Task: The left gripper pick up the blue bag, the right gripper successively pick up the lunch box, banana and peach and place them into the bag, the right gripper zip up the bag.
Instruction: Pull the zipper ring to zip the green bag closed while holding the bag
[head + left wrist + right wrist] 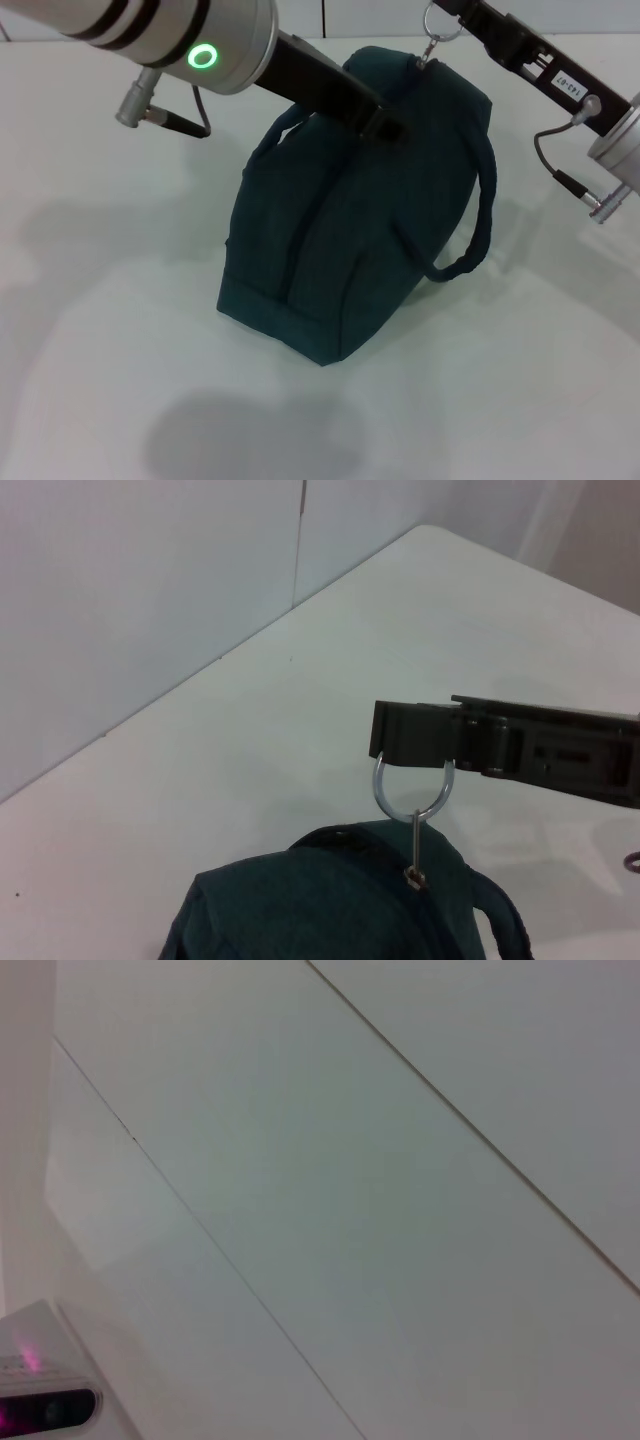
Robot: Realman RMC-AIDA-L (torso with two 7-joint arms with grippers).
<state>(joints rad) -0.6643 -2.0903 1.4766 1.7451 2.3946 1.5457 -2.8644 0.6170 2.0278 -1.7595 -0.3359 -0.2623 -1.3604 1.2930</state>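
The blue bag (350, 240) stands tilted on the white table, its zip closed along the top and one handle (478, 210) hanging loose. My left gripper (385, 125) reaches in from the upper left and is closing on the bag's top fabric. At the far end of the bag my right gripper (447, 8) is shut on the metal ring (428, 22) of the zip pull. The left wrist view shows the right gripper (412, 755) holding that ring (385, 798) above the bag (330, 900). The lunch box, banana and peach are out of view.
White table (120, 300) spreads around the bag, ending at a white wall (150, 580) behind it. The right wrist view shows only wall panels (350, 1210) and a white device with a pink light (40, 1400).
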